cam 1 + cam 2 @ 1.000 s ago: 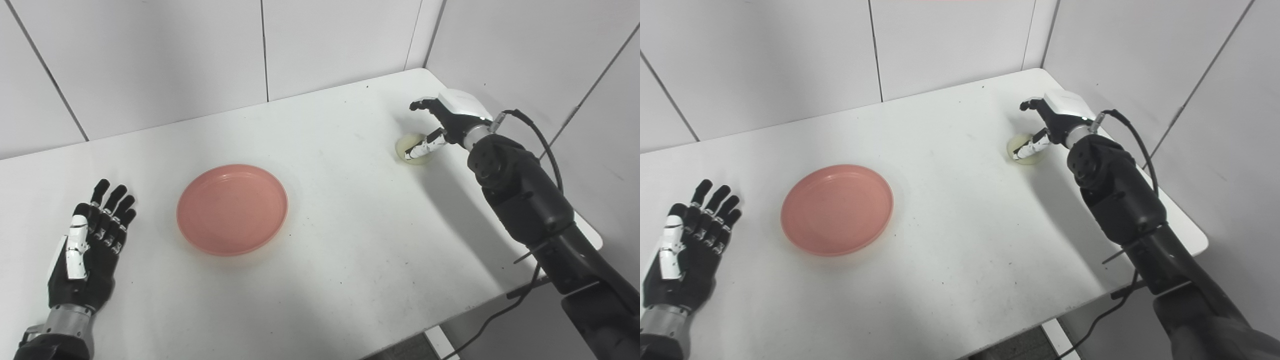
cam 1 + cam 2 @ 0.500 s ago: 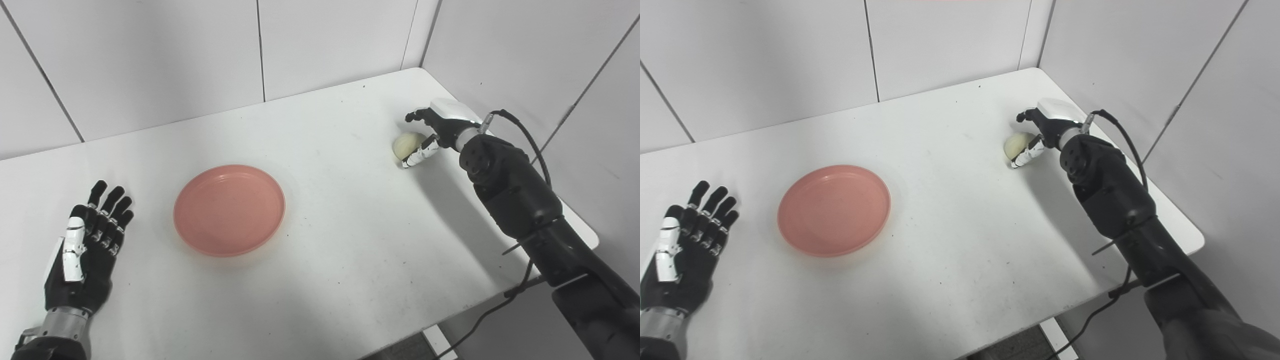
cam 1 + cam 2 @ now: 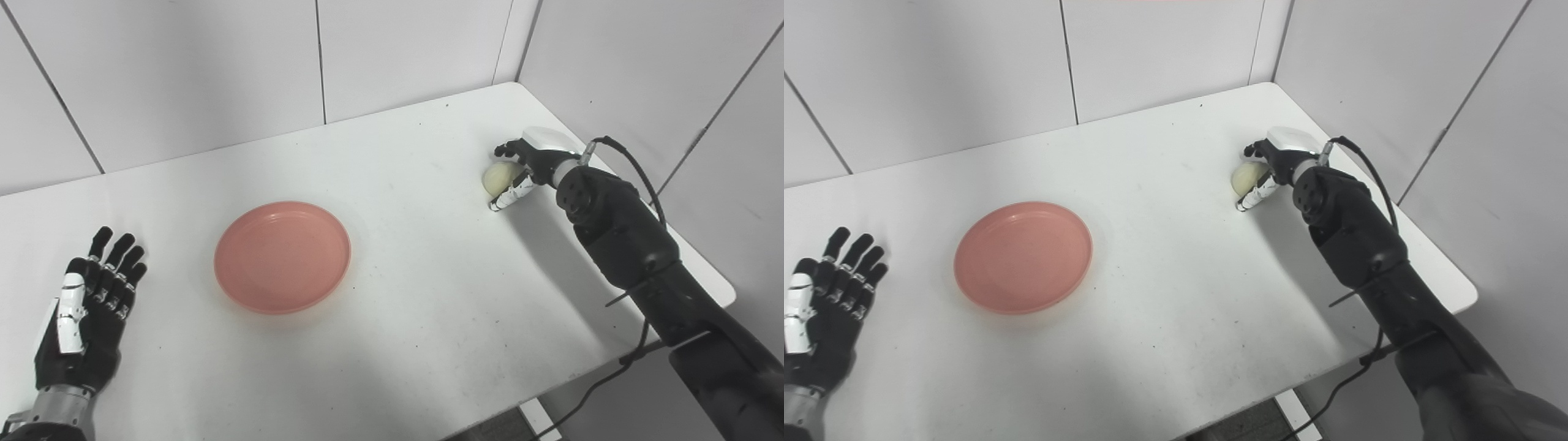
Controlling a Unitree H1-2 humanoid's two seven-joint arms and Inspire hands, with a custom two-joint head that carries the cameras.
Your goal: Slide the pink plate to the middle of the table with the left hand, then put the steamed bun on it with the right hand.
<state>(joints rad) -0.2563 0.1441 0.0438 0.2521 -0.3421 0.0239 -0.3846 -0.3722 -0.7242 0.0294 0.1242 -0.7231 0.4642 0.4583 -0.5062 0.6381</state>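
The pink plate [image 3: 282, 256] lies flat on the white table [image 3: 429, 294], left of its middle. The pale steamed bun [image 3: 496, 177] is at the table's far right side. My right hand [image 3: 522, 171] is wrapped around it, with fingers curled over its far top and the thumb [image 3: 507, 198] pressed along its near side. My left hand [image 3: 82, 309] rests open at the near left, palm up with fingers spread, well apart from the plate. In the right eye view the bun [image 3: 1246, 177] shows against the same hand [image 3: 1272, 169].
White wall panels close off the back and right of the table. The right arm [image 3: 625, 245] stretches along the table's right edge [image 3: 704, 263], and a black cable [image 3: 637, 168] loops from its wrist. A wide bare stretch of tabletop lies between plate and bun.
My right hand came down and closed its fingers and thumb onto the bun. My left hand slid back toward the near left corner. The plate stayed put.
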